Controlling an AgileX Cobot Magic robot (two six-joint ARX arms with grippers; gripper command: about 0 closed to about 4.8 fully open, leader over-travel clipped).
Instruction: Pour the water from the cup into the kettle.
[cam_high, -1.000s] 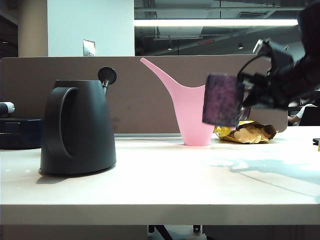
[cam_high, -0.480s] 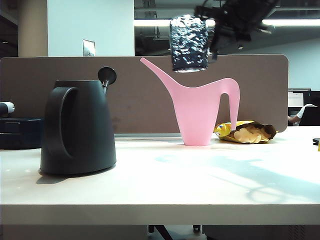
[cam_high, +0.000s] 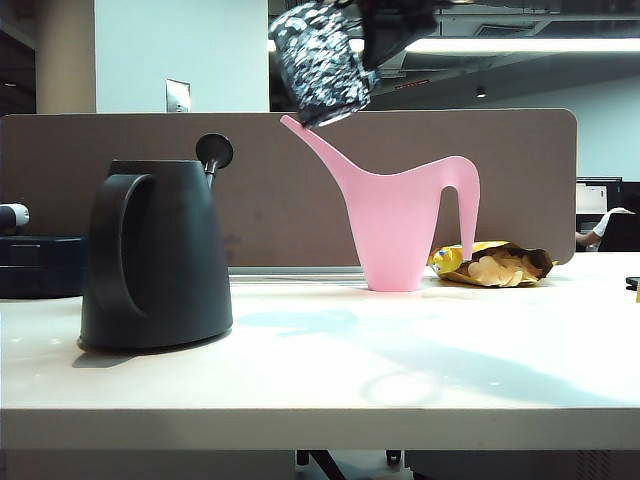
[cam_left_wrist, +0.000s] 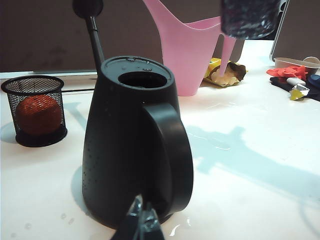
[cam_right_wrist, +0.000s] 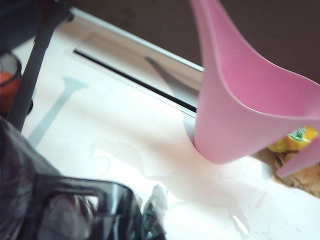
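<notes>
Right gripper (cam_high: 385, 35) top centre of exterior view, jaws clamped on cup (cam_high: 318, 62), now carried leftward and tilted, nearer kettle (cam_high: 155, 255) at left of worktop (cam_high: 400, 370); not yet pouring. Left gripper (cam_left_wrist: 142, 222) by kettle, jaws closed, empty.

Left gripper (cam_left_wrist: 142, 220) hangs by the kettle (cam_left_wrist: 132, 145).
</notes>
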